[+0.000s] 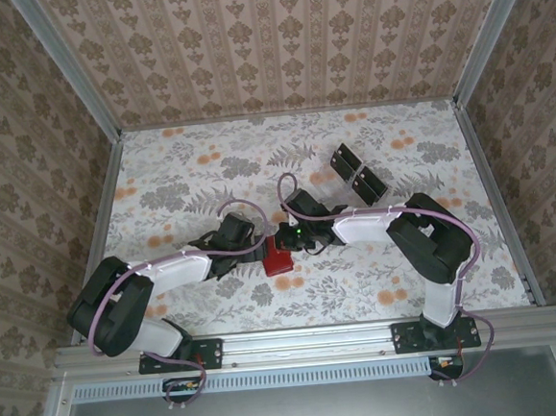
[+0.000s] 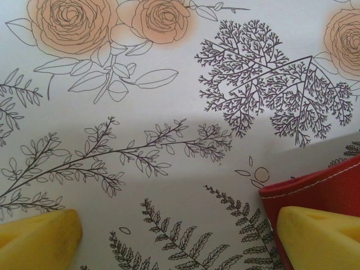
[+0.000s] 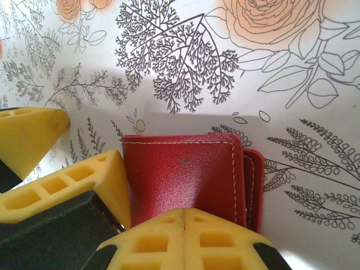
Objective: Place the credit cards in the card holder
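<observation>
Card holder (image 3: 185,180) at table (image 1: 206,146) centre, folded; inside not visible. Credit cards (image 1: 345,162) loose on table, well apart from holder. Left end effector (image 2: 179,225) fingers wide apart, one just beside holder corner. Right end effector (image 3: 184,216) fingers together over holder's far part, possibly touching.

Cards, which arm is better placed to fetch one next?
Probably the right: the cards lie on its side, beyond the shut right tool. The left tool stands open at the wallet edge.

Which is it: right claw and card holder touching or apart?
Cannot tell: right wrist view, the shut right claw overlaps the card holder, hiding any gap.
</observation>
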You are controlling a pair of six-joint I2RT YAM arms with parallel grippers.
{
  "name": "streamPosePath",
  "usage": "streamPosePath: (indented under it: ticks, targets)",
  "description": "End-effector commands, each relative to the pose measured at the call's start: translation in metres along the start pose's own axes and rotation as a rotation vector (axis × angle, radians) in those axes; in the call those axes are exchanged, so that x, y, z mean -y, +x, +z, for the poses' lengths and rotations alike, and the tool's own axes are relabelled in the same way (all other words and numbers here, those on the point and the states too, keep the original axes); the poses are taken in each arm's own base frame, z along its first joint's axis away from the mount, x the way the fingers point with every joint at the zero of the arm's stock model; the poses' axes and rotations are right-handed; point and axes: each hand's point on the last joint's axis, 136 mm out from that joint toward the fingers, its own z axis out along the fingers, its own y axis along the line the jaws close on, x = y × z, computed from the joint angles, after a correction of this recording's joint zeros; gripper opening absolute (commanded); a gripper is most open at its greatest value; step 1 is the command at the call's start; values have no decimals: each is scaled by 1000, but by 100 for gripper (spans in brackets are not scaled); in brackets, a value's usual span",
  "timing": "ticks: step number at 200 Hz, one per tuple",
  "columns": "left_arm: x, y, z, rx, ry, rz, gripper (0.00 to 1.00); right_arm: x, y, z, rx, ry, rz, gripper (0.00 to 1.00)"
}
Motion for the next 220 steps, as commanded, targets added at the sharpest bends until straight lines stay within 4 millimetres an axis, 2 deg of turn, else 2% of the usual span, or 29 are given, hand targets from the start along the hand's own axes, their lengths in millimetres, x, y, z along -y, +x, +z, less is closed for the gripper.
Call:
streamPosePath:
  ticks: [1,54,79,131,220]
  targets:
    - [9,23,11,-88,54,1,100,7,12,-4,-25,17,6,0]
    - [10,24,12,-90,53,4,100,-17,-3,-26,53,-53,-16,0]
    - [10,24,12,-91,54,4,100,-24,-5,-30,58,-69,-25,0]
    - [12,23,13,-91,58,6,100,-26,2,-18,20,-74,-26,0]
    - [11,25,13,-92,55,6,100,-10,12,0,-18,-34,-9,0]
